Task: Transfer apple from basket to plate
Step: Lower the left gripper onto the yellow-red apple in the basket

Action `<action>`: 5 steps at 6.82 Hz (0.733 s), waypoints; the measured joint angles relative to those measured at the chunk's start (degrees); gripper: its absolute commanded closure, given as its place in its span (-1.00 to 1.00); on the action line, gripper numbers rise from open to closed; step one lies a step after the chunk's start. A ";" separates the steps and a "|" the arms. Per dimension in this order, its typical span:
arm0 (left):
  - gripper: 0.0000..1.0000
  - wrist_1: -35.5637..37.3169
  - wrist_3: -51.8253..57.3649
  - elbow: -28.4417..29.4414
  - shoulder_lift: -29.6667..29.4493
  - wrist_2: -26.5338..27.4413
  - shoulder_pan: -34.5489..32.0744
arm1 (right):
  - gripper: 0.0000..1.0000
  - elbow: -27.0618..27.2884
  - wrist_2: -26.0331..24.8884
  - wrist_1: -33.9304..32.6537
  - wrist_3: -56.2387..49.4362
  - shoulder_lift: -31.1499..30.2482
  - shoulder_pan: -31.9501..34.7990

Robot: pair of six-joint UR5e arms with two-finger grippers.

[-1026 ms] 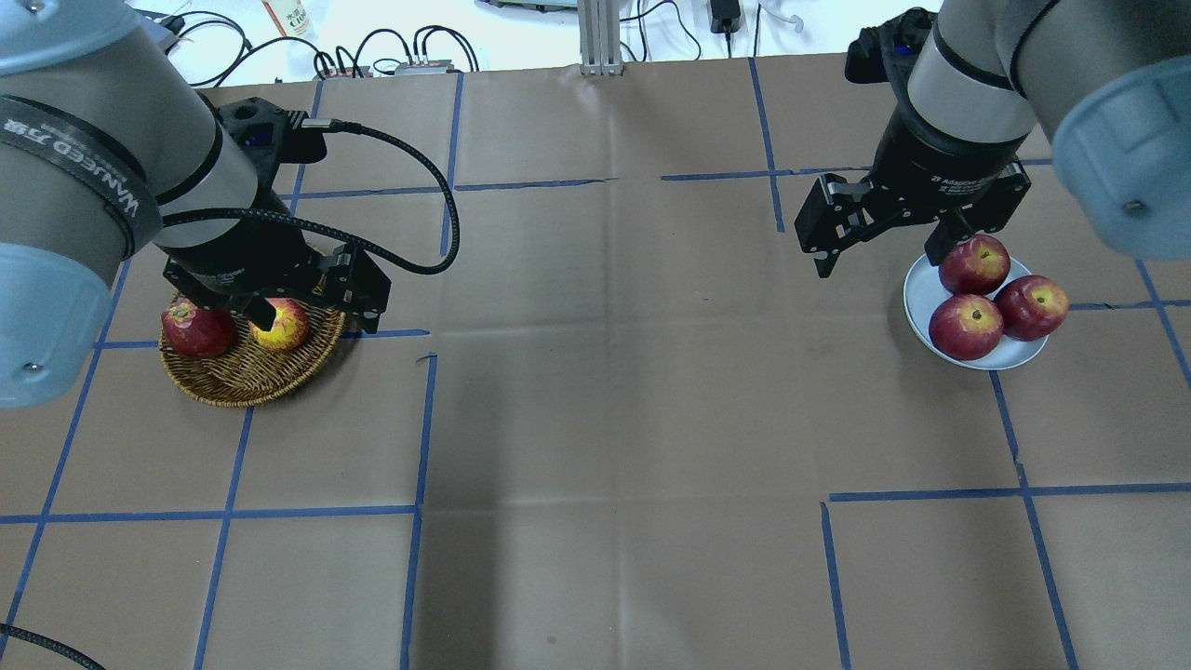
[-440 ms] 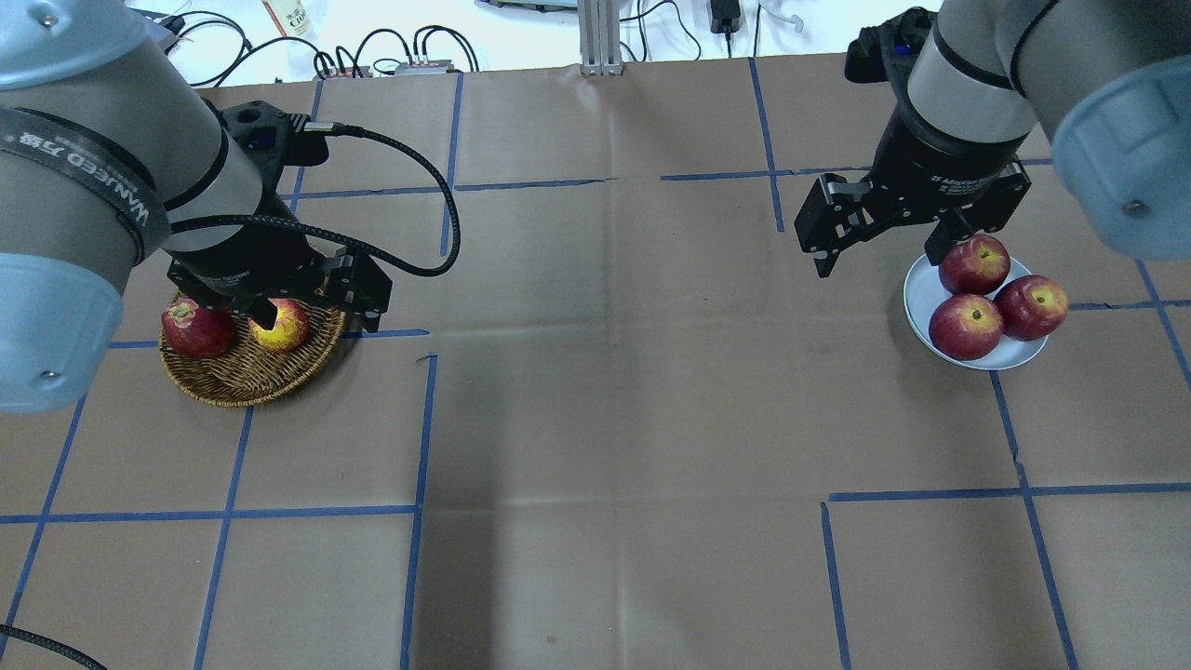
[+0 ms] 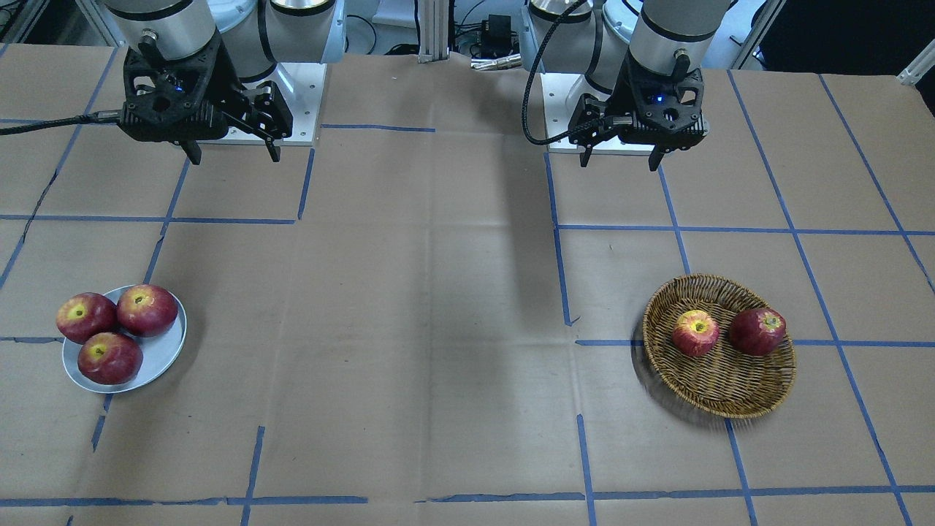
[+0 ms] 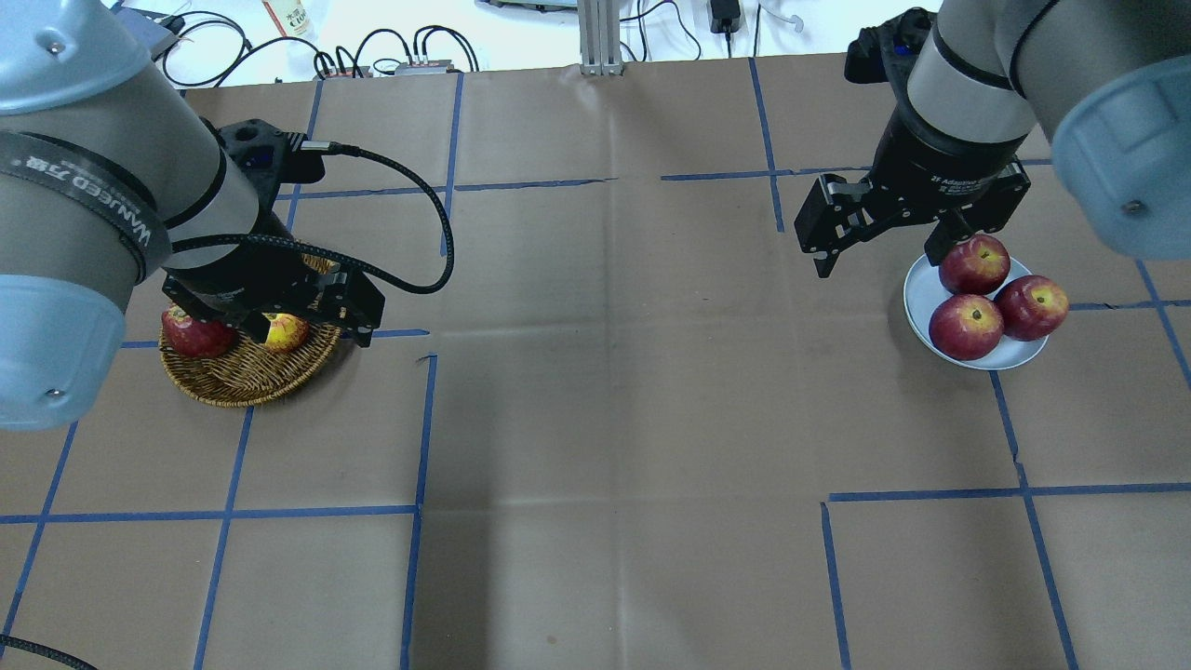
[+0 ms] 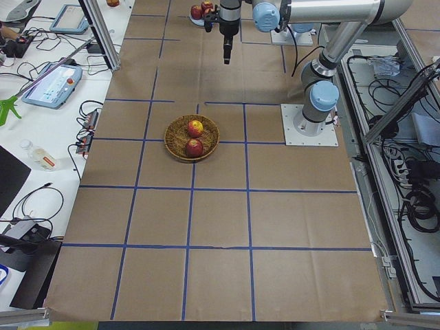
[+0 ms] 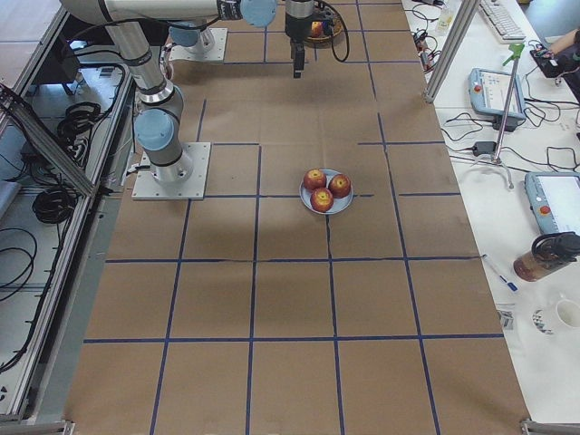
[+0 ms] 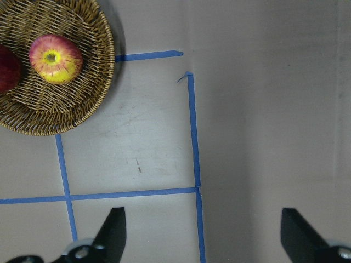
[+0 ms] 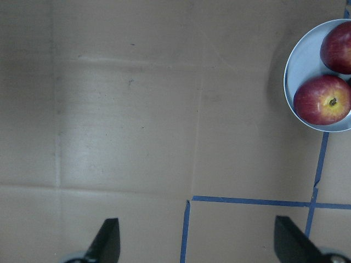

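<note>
Though still open, left end effector [image 4: 307, 335] farther across apple [image 4: 287, 331].

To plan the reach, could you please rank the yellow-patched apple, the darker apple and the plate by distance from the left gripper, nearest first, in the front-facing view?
From the left gripper:
1. yellow-patched apple, in the basket, on its inner side.
2. darker apple, beside it, on the outer side.
3. plate, far off at the view's left.
</note>
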 measured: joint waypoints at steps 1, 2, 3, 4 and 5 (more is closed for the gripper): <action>-0.99 0.59 2.57 -0.70 -0.14 0.73 2.11 | -1.00 0.00 0.00 0.00 0.00 -0.01 0.00; -0.99 1.31 6.63 -1.38 -0.60 0.92 5.32 | -1.00 0.00 0.00 0.00 0.00 0.00 0.00; -0.99 3.89 10.27 -2.47 -1.54 0.88 8.35 | -1.00 0.00 0.00 0.00 0.00 0.01 0.00; -1.00 8.27 14.12 -3.66 -3.35 0.92 10.40 | -1.00 0.00 0.00 0.00 0.00 0.01 0.00; -1.00 11.69 17.47 -4.25 -5.68 0.93 11.86 | -1.00 0.00 0.00 0.00 -0.02 -0.01 0.00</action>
